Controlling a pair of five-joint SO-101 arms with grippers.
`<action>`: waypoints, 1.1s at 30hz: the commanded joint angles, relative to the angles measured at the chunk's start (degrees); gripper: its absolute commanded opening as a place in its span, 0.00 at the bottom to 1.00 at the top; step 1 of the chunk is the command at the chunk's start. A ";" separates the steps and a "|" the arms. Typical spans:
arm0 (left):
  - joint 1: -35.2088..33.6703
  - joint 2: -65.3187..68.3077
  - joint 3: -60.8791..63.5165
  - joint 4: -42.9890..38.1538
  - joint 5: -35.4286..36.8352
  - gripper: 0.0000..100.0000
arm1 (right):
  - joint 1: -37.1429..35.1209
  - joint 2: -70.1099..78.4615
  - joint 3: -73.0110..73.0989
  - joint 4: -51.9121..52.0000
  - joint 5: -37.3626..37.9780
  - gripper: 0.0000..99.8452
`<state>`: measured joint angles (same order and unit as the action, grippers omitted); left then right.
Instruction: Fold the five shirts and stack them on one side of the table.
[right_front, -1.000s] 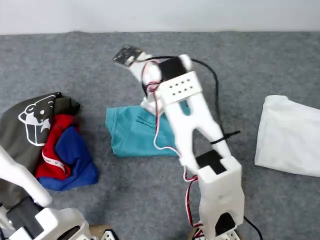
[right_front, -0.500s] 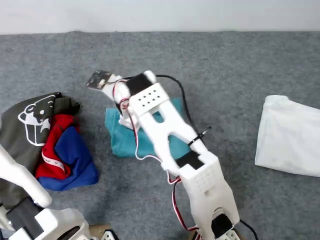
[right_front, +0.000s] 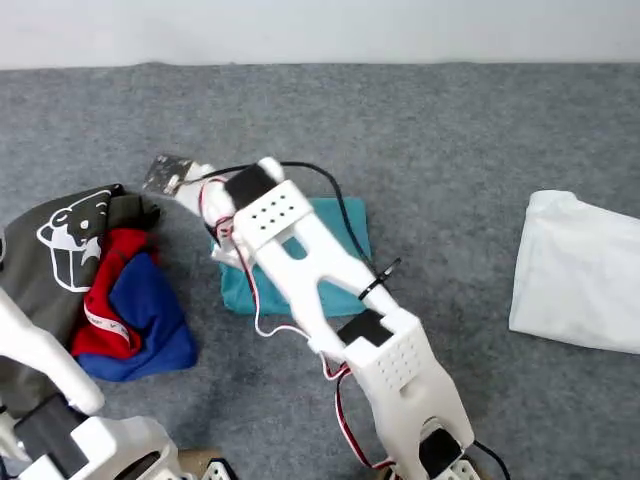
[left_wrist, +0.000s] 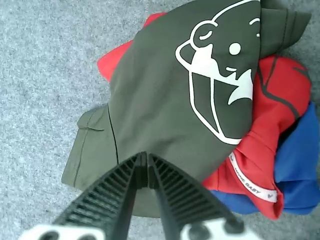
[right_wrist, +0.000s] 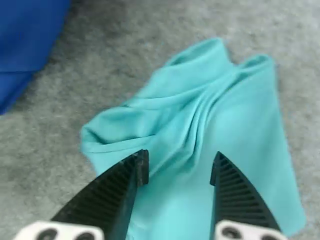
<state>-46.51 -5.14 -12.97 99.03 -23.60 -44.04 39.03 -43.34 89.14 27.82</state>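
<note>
Roughly, I judge this job to be about a fifth done. From the high view, the white shirt (right_front: 575, 275) lies flat and squared off at the right side of the bench (right_front: 480, 150), well apart from everything else, and it looks folded to me, so I count it as the start of the stack.

My right pincer (right_wrist: 180, 162) hangs over the teal shirt (right_wrist: 240, 120) with its jaws spread wide and nothing between them. That shirt sits near the middle of the bench. It is gathered into a rough rectangle, but ridges of loose cloth run across it and one corner curls up, so I would call it half folded at best.

My left pincer (left_wrist: 144, 167) is clenched, its jaws meeting with no cloth caught in them as far as I can see. It sits above the dark olive shirt (left_wrist: 165, 110), the one with the white cartoon print. I cannot tell whether the tips touch the fabric.

That olive shirt drapes over the red shirt (right_front: 120, 250), which in turn overlaps the blue shirt (right_front: 150, 330), all in one crumpled heap at the left side. None of those three shows a fold. By my reckoning, the teal one needs finishing and moving onto the white, then the heap has to be separated, folded and stacked.
</note>
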 joint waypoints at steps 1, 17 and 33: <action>0.53 -2.55 -0.31 0.44 -0.53 0.02 | 0.04 -6.20 -0.97 3.21 -0.09 0.20; 0.26 -2.55 -0.31 0.44 -0.53 0.02 | 0.84 3.56 -0.97 9.10 3.16 0.02; 0.18 -2.55 -0.31 0.44 -0.53 0.02 | -1.19 -6.11 -0.97 11.65 3.16 0.02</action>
<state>-46.51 -5.14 -12.97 99.03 -23.60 -48.26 40.09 -43.34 98.90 30.73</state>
